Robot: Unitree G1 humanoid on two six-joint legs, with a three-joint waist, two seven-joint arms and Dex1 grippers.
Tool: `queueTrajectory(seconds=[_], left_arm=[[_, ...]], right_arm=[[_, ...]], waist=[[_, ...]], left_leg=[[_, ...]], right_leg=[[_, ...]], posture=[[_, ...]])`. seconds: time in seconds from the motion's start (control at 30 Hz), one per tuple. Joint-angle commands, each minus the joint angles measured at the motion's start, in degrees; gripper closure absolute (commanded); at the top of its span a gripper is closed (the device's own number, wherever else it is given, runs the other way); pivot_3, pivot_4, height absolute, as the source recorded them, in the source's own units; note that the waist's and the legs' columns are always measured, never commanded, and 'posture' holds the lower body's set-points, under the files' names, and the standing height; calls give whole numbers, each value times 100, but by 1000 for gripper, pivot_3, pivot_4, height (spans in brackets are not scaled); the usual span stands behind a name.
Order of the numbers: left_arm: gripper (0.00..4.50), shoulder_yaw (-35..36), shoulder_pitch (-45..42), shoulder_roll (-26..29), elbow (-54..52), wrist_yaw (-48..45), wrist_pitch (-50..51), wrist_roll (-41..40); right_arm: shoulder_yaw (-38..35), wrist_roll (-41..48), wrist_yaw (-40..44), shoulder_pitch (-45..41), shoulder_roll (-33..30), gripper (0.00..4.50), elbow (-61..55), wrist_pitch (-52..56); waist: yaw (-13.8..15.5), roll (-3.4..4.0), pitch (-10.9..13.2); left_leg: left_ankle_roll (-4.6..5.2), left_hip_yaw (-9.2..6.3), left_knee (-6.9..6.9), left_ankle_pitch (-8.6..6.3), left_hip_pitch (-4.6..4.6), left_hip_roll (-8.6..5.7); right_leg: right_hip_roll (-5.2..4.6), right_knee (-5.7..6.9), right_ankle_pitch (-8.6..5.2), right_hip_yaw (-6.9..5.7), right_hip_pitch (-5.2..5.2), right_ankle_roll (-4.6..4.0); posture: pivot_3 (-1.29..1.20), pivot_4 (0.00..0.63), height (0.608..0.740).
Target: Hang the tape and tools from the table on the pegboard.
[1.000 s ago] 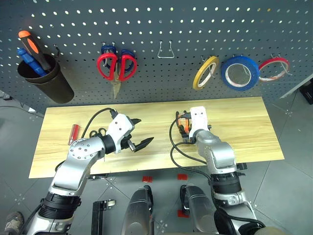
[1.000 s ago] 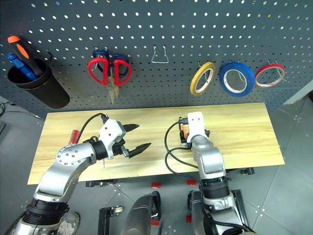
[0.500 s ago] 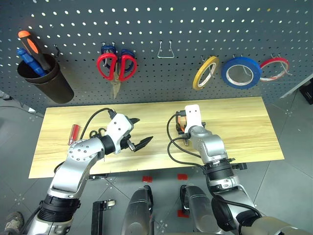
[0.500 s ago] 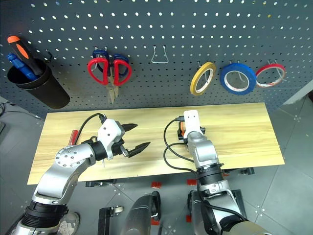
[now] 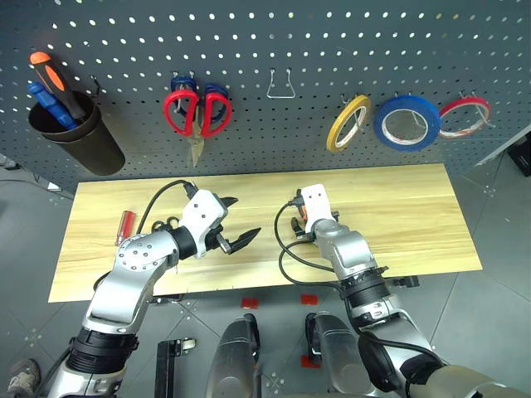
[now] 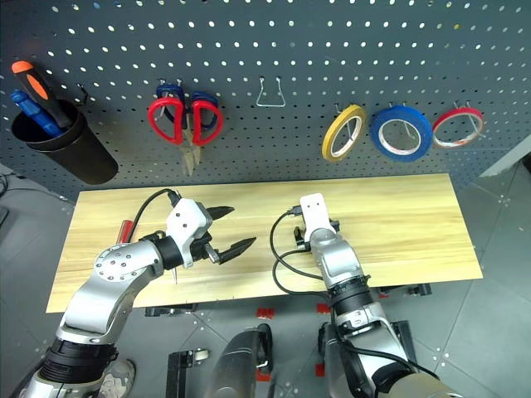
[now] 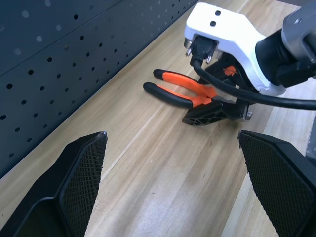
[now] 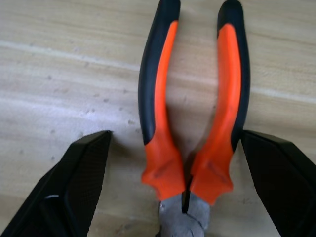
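Note:
The pliers with orange and black handles lie flat on the table, handles pointing toward the pegboard. My right gripper is open, low over the pliers' joint with a finger on each side of the handles, touching neither. Left of it, my left gripper hovers open and empty above the table. The small black scissors and the red-handled screwdriver lie by the left arm. The blue tape hangs on a pegboard hook.
A yellow roll and a thin red roll hang either side of the blue tape. Red and blue scissors hang at centre left beside a bare wire hook. A black cup holds screwdrivers at the far left.
My right hand has shifted left and sunk lower over the pliers, its wrist now covering most of them. The left arm has stayed put.

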Motion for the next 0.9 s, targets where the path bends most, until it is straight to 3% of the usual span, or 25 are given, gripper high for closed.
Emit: queueTrajectory(seconds=[0.03, 0.13, 0.3, 0.43, 0.67, 0.8, 0.9], left_arm=[[0, -16, -18, -40, -104, -24, -93, -16], [0, -43, -26, -78, -88, -31, -106, -6], [0, -21, -59, -158, -37, 0, -133, -29], [0, 135, -48, -301, -165, 10, 77, -329], [0, 483, -89, -436, -87, 32, -333, -511], [0, 711, -22, -402, -54, -32, -540, -598], [0, 788, 16, -383, -55, -89, -541, -695]], right_arm=[[-77, 1, -37, -67, -74, 963, 203, -133], [-137, 17, -49, -131, -121, 1827, 448, -276], [-140, 13, -80, -96, -123, 1826, 464, -424], [150, -67, 106, 642, -270, 1826, -1231, -366], [1211, -208, 453, 2424, -603, 1826, -4835, 707], [1480, -250, 364, 2696, -558, 1826, -5898, 883], [1407, -232, 342, 2386, -461, 1826, -6134, 645]], waist=[[1, 0, 0], [-1, 0, 0], [-3, -1, -1], [38, -1, -1], [11, -7, -5], [-27, -8, -5], [-7, -10, -7]], left_leg=[[0, 0, 0, 0, 0, 0], [0, 0, 1, 0, 0, 0], [0, 1, 4, 0, 2, 1], [0, -1, 4, 0, -4, 2], [-1, 1, 13, 1, -71, 2], [-11, 0, 15, 7, -62, 13], [-22, -5, 23, 20, -61, 12]], right_leg=[[0, 1, 0, 0, 0, 0], [0, 0, 0, 0, 1, 0], [0, 6, 0, 0, 2, 0], [0, 4, 0, -3, 0, 0], [0, 42, 1, -3, -70, 2], [10, 42, 1, -2, -73, 1], [10, 66, 1, -3, -78, 1]], posture=[[-29, 365, 740], [-36, 361, 740], [-37, 356, 740], [-39, 348, 740], [-51, 337, 740], [-39, 325, 740], [-56, 325, 740]])
